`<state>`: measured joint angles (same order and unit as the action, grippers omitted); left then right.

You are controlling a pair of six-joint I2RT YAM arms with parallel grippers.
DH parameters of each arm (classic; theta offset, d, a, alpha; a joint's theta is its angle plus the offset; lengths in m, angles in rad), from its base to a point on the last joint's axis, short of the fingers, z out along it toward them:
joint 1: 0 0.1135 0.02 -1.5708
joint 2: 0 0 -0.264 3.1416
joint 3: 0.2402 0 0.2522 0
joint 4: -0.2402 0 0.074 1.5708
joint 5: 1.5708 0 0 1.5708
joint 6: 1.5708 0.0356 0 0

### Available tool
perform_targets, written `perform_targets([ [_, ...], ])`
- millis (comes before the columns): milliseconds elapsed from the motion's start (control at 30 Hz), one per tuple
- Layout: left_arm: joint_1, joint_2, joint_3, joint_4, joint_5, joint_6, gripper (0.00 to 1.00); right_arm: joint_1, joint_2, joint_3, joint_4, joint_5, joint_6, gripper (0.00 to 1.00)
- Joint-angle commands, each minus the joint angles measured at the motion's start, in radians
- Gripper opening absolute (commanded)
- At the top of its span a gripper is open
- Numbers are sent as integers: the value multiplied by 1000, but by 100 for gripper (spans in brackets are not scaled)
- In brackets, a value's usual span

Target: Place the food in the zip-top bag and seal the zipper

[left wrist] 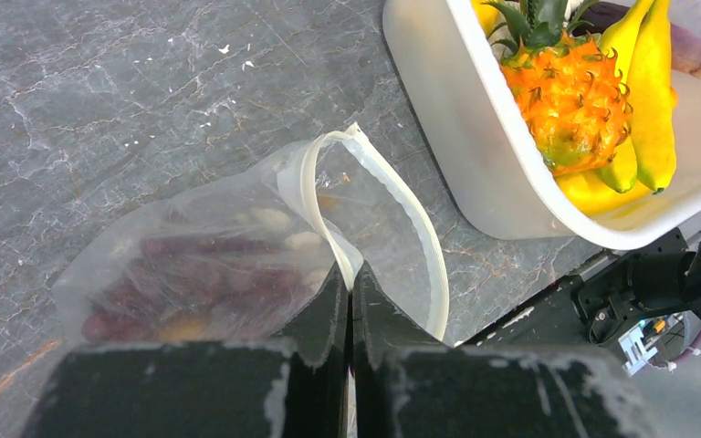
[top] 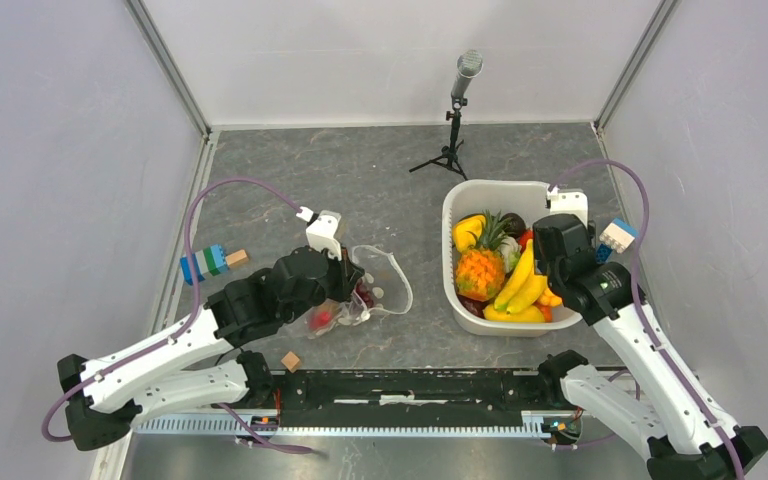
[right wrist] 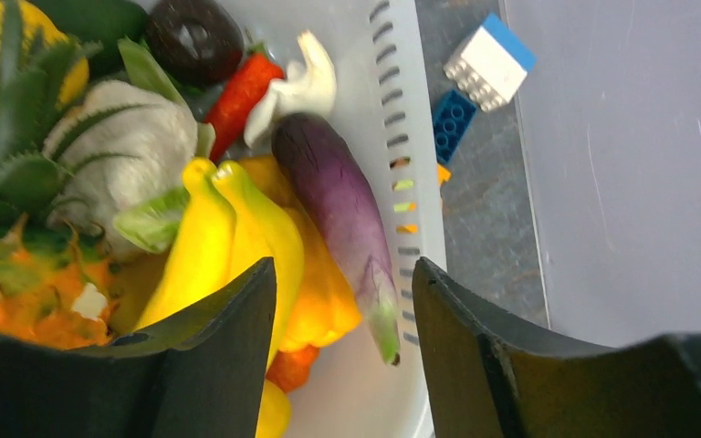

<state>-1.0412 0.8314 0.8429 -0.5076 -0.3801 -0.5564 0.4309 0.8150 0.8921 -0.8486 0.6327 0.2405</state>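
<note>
Loading is in hand: left tool pinches the gaping white zipper strip of the clear dotted plastic bag on the grey bench; right tool hangs wide over colourful toy food in the white basket. Next it likely needs to grip one piece.

The grey marbled table carries a clear bag near its middle and a white basket to the right. A microphone stand is at the back, blue and green blocks at the left, a wooden cube in front, and a white-and-blue block just beside the basket.
</note>
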Motion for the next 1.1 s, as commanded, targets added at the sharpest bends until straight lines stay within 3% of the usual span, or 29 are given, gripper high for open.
perform_targets([
  [0, -1, -8, -7, 30, 11, -2, 2, -7, -14, 19, -115, 29, 41, 60],
  [333, -2, -21, -9, 31, 21, 16, 2, -23, 14, -2, -129, 27, 33, 56],
  [600, -2, -68, -27, 21, 8, 11, 2, -141, 65, -34, -69, -93, -33, 53],
  [833, -1, -62, -18, 15, 6, 34, 2, -256, 86, -92, 3, -235, -66, 46],
  [933, 0, -59, -14, 9, 7, 37, 2, -256, 90, -93, 13, -252, -69, 36],
  [1067, 0, -60, -21, 10, 3, 31, 2, -256, 71, -86, 8, -245, -70, 38],
])
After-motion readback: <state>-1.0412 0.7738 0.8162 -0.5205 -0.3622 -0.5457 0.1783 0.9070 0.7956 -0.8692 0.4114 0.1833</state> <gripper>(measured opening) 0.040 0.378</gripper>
